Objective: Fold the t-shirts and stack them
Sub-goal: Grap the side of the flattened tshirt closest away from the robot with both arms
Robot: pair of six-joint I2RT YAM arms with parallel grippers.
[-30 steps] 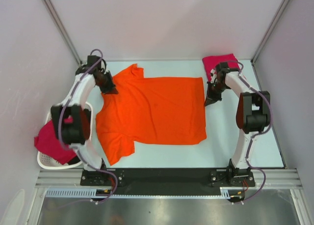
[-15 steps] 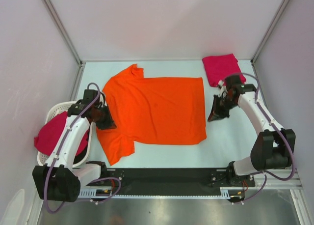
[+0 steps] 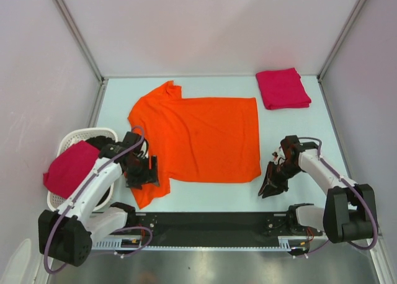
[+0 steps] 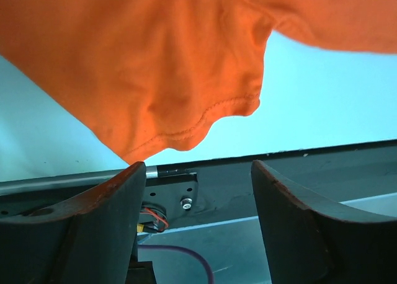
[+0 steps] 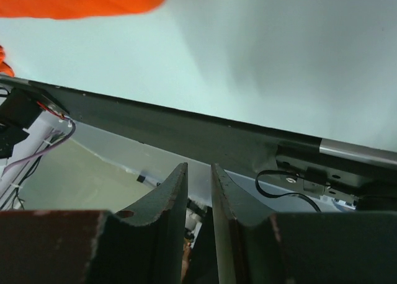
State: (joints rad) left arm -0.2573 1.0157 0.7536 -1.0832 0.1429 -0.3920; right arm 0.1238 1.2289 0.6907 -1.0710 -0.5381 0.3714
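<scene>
Left tool (image 3: 141,172): spread wide, nothing between its fingers (image 4: 93,228). It hangs over the near sleeve (image 4: 167,79) of the orange t-shirt (image 3: 198,138), at 7 o'clock on the worktop (image 3: 310,147). Contact with the cloth cannot be confirmed.

Right tool (image 3: 271,185): parted by only a narrow gap, fingers (image 5: 167,216) holding nothing. It stands over bare worktop at 5 o'clock, just beside the shirt's near hem corner and clear of the fabric.

Count, near to far:
- Orange t-shirt: one, spread flat at the centre, collar toward 9 o'clock, hem toward 3 o'clock.
- White basket (image 3: 80,135): one, off the worktop's edge at 8 o'clock.
- Crimson-pink t-shirts: two. One, the pink shirt in the basket (image 3: 68,169), lies heaped and drapes over its rim. The other, the folded pink shirt (image 3: 283,88), lies as a neat rectangle at 1 o'clock, well apart from both tools.
</scene>
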